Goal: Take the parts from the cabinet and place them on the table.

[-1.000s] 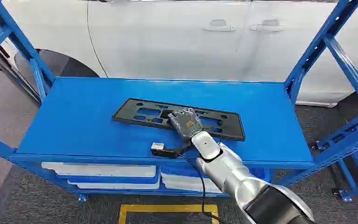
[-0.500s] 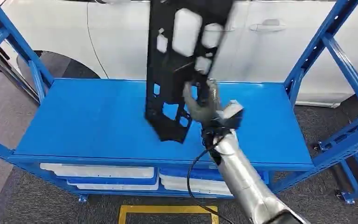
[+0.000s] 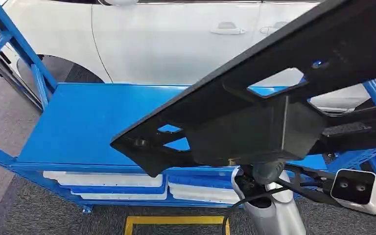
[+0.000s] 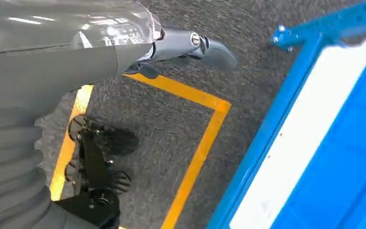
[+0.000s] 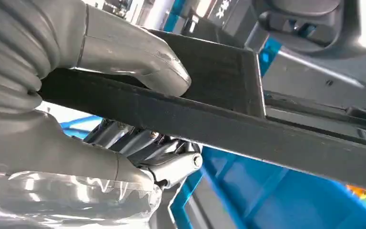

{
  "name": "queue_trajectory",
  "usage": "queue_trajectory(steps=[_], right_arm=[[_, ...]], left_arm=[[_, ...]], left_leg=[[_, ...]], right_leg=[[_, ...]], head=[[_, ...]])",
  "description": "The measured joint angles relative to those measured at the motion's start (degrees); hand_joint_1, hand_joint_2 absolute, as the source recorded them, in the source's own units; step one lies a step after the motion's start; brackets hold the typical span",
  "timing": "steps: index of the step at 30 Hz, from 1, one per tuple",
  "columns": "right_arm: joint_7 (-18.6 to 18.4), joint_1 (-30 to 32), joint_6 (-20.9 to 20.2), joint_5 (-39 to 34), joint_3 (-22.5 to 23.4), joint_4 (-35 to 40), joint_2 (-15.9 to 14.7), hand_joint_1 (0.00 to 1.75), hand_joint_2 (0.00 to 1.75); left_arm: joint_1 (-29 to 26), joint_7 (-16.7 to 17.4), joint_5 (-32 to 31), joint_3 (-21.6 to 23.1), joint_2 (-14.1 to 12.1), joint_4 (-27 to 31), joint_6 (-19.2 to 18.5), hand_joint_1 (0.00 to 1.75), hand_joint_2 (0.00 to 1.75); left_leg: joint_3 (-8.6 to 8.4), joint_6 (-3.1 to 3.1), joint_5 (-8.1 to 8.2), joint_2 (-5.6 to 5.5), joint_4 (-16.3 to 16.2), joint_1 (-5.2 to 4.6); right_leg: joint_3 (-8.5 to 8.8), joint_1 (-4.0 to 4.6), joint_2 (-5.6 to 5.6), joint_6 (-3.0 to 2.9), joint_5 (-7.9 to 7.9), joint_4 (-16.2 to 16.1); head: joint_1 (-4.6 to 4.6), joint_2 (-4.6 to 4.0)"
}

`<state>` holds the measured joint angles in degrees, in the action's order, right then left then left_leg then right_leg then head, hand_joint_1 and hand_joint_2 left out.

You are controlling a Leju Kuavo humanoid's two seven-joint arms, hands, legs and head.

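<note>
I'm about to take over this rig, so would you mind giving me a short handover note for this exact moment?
Right hand: grips the black plastic part, thumb on top and fingers beneath, held up close to the head camera above the blue shelf.
Left hand: hangs over the grey carpet by the yellow floor line, holding nothing; fingers mostly hidden.
Done: part is off the shelf.
Left: carry it to the table and set it down.

black panel (image 3: 254, 117) swung up off blue shelf (image 3: 83, 127), right hand (image 5: 124, 62) raised
</note>
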<state>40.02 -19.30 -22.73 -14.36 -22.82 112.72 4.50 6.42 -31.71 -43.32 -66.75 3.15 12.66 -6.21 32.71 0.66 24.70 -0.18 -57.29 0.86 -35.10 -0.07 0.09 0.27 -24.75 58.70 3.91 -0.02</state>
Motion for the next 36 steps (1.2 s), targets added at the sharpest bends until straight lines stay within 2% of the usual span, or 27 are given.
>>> queue_trajectory(steps=[1,2,4,5,6,7,9,10,11,14,15,16,17,19,20,22,23,24,25,26,27,30,31,32,34,35,36], right_arm=[[0.00,0.02,-0.33,-0.04,0.00,0.20,-0.02,1.75,1.75],[0.00,-0.03,-0.55,0.09,-0.07,0.30,-0.11,1.75,1.75],[-0.39,0.02,-0.65,0.81,-0.64,0.26,-0.50,1.75,1.75],[-0.53,0.03,-0.59,0.88,-0.96,0.17,-0.77,1.75,1.75],[-0.68,0.07,-0.48,0.94,-1.33,0.11,-0.98,1.75,1.75],[-0.74,0.10,-0.18,1.00,-1.68,0.06,-1.16,1.75,1.75],[-0.72,0.08,0.74,1.40,-2.31,0.09,-1.36,1.75,1.75],[-0.68,0.04,1.23,1.60,-2.47,0.15,-1.44,1.75,1.75],[-0.64,0.03,1.74,1.77,-2.73,0.15,-1.59,1.75,1.75],[-0.24,0.01,3.35,1.79,-2.99,0.04,-2.43,1.75,1.75],[-0.24,-0.02,3.50,1.51,-3.06,-0.18,-2.86,1.75,1.75],[-0.24,-0.03,3.30,1.22,-3.10,-0.42,-3.17,1.75,1.75],[-0.24,0.01,2.97,0.90,-3.13,-0.53,-3.34,1.75,1.75],[-0.24,0.44,1.90,0.79,-3.10,-0.81,-3.87,1.75,1.75],[-0.24,0.90,1.38,0.88,-3.10,-0.83,-4.13,1.75,1.75],[-0.24,1.85,0.52,1.16,-3.02,-0.83,-4.53,1.75,1.75],[-0.24,2.18,-0.11,1.35,-2.97,-0.83,-4.65,1.75,1.75],[-0.24,2.40,-0.52,1.49,-2.82,-0.81,-4.74,1.75,1.75],[-0.22,2.48,-0.91,1.66,-2.65,-0.79,-4.76,1.75,1.75],[-0.22,2.67,-1.09,1.97,-2.39,-0.64,-4.79,1.75,1.75],[-0.20,2.81,-1.16,2.06,-2.12,-0.57,-4.79,1.75,1.75],[-0.15,3.09,-1.27,2.45,-1.81,-0.57,-4.79,1.75,1.75],[-0.20,3.20,-1.22,2.60,-1.68,-0.61,-4.79,1.75,1.75],[-0.20,3.16,-1.24,2.56,-1.64,-0.61,-4.81,1.75,1.75],[-0.22,3.15,-1.03,1.84,-1.44,-0.70,-4.85,1.75,1.75],[-0.20,3.12,-0.85,1.31,-1.42,-0.79,-5.14,1.75,1.75],[-0.18,3.12,-0.70,0.76,-1.42,-0.85,-5.60,1.75,1.75]], left_arm=[[0.07,0.00,0.00,0.00,0.00,0.00,0.09,0.00,1.75],[0.09,0.04,0.00,-0.02,0.00,0.00,0.26,0.00,1.75],[0.02,0.24,0.00,-0.07,0.00,0.00,0.87,0.00,1.75],[-0.03,0.37,0.00,-0.09,0.00,0.00,1.14,0.00,1.75],[-0.13,0.44,0.00,-0.13,0.00,0.00,1.29,0.00,1.75],[-0.21,0.55,0.02,-0.22,0.00,0.00,1.48,0.00,1.75],[-0.30,0.70,0.02,-0.44,0.00,0.00,1.73,0.00,1.75],[-0.31,0.72,0.02,-0.52,0.00,0.00,1.79,0.00,1.75],[-0.33,0.76,0.02,-0.59,0.00,0.00,1.79,0.00,1.75],[-0.37,0.85,0.13,-0.96,0.00,0.00,1.88,0.00,1.75],[-0.47,0.85,0.28,-1.03,0.00,0.00,2.03,0.00,1.75],[-0.60,0.87,0.33,-1.05,0.02,0.00,2.08,0.00,1.75],[-0.67,0.90,0.39,-1.07,0.02,0.00,2.14,0.00,1.75],[-0.64,0.87,0.68,-1.20,-0.15,0.00,2.23,0.00,1.75],[-0.66,0.83,0.83,-1.36,-0.24,0.00,2.18,0.00,1.75],[-0.70,0.68,0.94,-1.49,-0.39,0.00,1.94,0.00,1.75],[-0.71,0.61,0.96,-1.49,-0.42,0.00,1.84,0.00,1.75],[-0.70,0.52,0.96,-1.49,-0.48,0.00,1.77,0.00,1.75],[-0.64,0.48,0.96,-1.51,-0.50,0.00,1.77,0.00,1.75],[-0.44,0.48,0.90,-1.51,-0.79,0.04,1.84,0.00,1.75],[-0.41,0.46,0.83,-1.51,-0.77,0.04,1.84,0.00,1.75],[-0.65,0.85,0.83,-1.64,-0.70,0.02,2.23,0.00,1.75],[-0.60,1.05,0.79,-1.75,-0.37,0.02,2.32,0.00,1.75],[-0.54,1.44,0.68,-1.84,-0.33,0.02,2.49,0.00,1.75],[-0.61,2.10,0.16,-1.84,-0.09,0.02,2.82,0.00,1.75],[-0.62,2.58,-0.07,-1.84,-0.07,0.02,2.97,0.00,1.75],[-0.63,3.04,-0.29,-1.84,0.04,0.02,3.02,0.00,1.75]], left_leg=[[0.26,0.19,-0.27,0.01,0.18,-0.10],[0.72,0.65,-0.61,0.06,0.18,-0.08],[1.87,0.74,-1.39,0.17,0.14,-0.14],[2.50,0.68,-1.85,0.18,0.11,-0.14],[3.08,0.56,-2.28,0.18,0.09,-0.14],[3.66,0.43,-2.72,0.17,0.05,-0.13],[4.74,0.01,-3.51,0.08,-0.26,-0.07],[5.04,-0.33,-3.78,0.01,-0.63,-0.07],[5.36,-0.71,-4.09,-0.18,-0.77,-0.27],[5.30,-1.91,-5.55,-0.18,-0.29,-0.12],[5.69,-2.31,-5.61,-0.22,-0.22,-0.04],[6.34,-2.50,-3.74,-0.13,-1.05,0.08],[7.36,-2.60,-0.39,-0.12,-3.53,0.09],[9.97,-2.97,6.43,-0.12,-12.80,0.21],[10.76,-3.12,7.86,-0.11,-17.14,0.22],[8.83,-2.98,5.52,-0.11,-18.21,0.21],[6.41,-2.78,3.60,-0.11,-15.70,0.19],[2.43,-2.38,1.95,-0.11,-10.70,0.12],[-1.12,-1.95,2.01,-0.13,-6.12,0.01],[-4.94,-1.28,4.86,-0.11,-0.24,-0.49],[-5.06,-1.28,4.62,-0.13,0.12,-0.53],[-4.10,-0.09,3.11,-0.10,0.99,-0.59],[-3.83,0.20,2.33,0.45,1.25,-0.32],[-3.09,0.72,1.66,0.42,1.34,-0.31],[-1.39,0.90,0.26,0.46,1.27,-0.32],[-0.43,0.86,-0.41,0.47,1.20,-0.32],[0.53,0.78,-1.05,0.50,1.06,-0.31]], right_leg=[[-0.46,-0.10,0.04,0.23,-1.61,1.02],[-1.65,-0.20,0.02,0.42,-4.72,4.31],[-4.99,-0.42,0.01,0.94,-10.46,14.09],[-5.72,-0.50,0.01,1.11,-11.58,17.14],[-5.24,-0.66,0.00,1.19,-11.19,17.56],[-3.30,-0.81,-0.03,1.25,-9.49,15.38],[3.60,-0.97,-0.06,1.09,-5.39,5.33],[7.10,-1.02,-0.03,0.92,-5.86,0.31],[7.76,-0.49,0.08,0.56,-6.21,-1.02],[6.67,-0.09,0.23,-0.55,-5.24,-0.60],[6.23,-0.61,0.07,-1.21,-4.36,-1.11],[5.63,-0.62,-0.22,-1.62,-3.63,-1.17],[4.83,-0.58,-0.24,-2.17,-3.05,-1.17],[3.06,-0.38,-0.28,-2.34,-1.69,-1.14],[2.05,-0.23,-0.31,-2.38,-0.99,-1.06],[0.41,-0.04,-0.31,-2.28,0.17,-0.87],[-0.27,0.06,-0.30,-2.19,0.61,-0.76],[-1.00,0.16,-0.29,-2.08,1.10,-0.57],[-1.34,0.17,-0.29,-1.99,1.44,-0.40],[-1.75,0.40,-0.32,-1.56,1.85,-0.23],[-1.62,0.18,-0.42,-1.24,2.22,-0.32],[-1.67,0.18,-0.34,0.02,3.76,-0.84],[-2.12,-0.14,-0.11,0.20,2.38,0.00],[-2.92,-0.13,-0.06,0.57,-0.75,1.89],[-5.20,-0.40,-0.09,1.09,-7.93,10.28],[-6.05,-0.49,-0.09,1.34,-9.75,14.32],[-6.19,-0.63,-0.09,1.53,-9.69,16.93]], head=[[-0.02,0.00],[-0.02,0.00],[-0.02,0.00],[0.00,0.00],[0.00,0.00],[-0.02,0.00],[0.00,0.00],[0.00,0.00],[0.04,0.00],[-0.02,0.00],[-0.02,0.00],[0.00,0.00],[0.00,0.00],[0.00,0.00],[0.00,0.00],[0.00,0.00],[0.00,0.00],[0.00,0.00],[0.00,0.00],[0.02,0.00],[0.00,0.00],[0.00,0.00],[0.02,0.00],[0.00,0.00],[0.00,0.00],[0.00,0.00],[0.00,0.00]])
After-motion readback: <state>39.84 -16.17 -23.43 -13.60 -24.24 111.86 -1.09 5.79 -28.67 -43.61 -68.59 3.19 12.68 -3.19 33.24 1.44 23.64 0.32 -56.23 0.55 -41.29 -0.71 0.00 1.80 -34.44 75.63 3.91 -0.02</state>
